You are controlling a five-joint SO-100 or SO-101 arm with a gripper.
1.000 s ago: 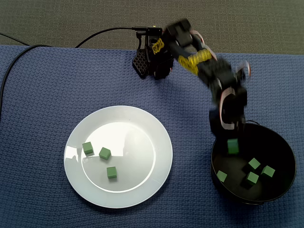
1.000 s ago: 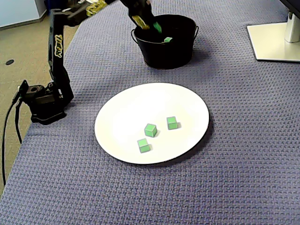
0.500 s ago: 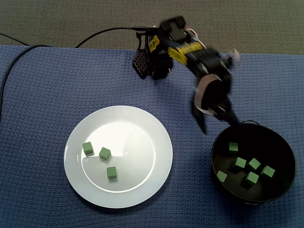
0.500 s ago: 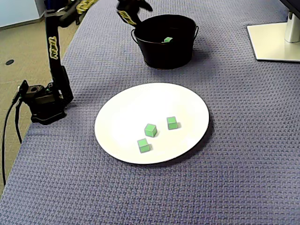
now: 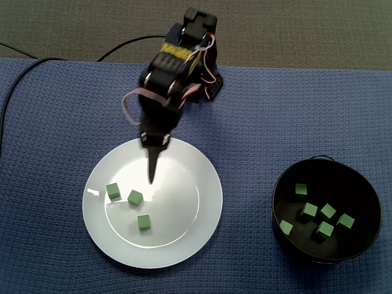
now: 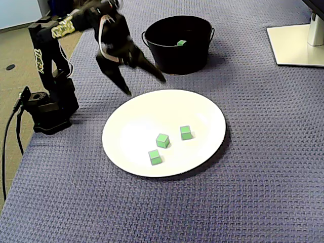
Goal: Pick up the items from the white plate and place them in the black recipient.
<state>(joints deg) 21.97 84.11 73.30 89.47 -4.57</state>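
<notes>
Presently the hand point(image 6: 145, 87) hangs open and empty above the white plate point(image 5: 184, 214); three green cubes point(image 5: 135, 197) lie on the plate just past the hand's tips. Risk: two cubes sit close together, so a closing finger may knock the neighbour or skid one across the glossy plate.

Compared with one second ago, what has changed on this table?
The gripper let go of a green cube into the black bucket. The arm then swung left in the top-down fixed view, and the gripper now hangs open above the white plate. The three green cubes on the plate, the plate and the bucket stayed in place.
</notes>
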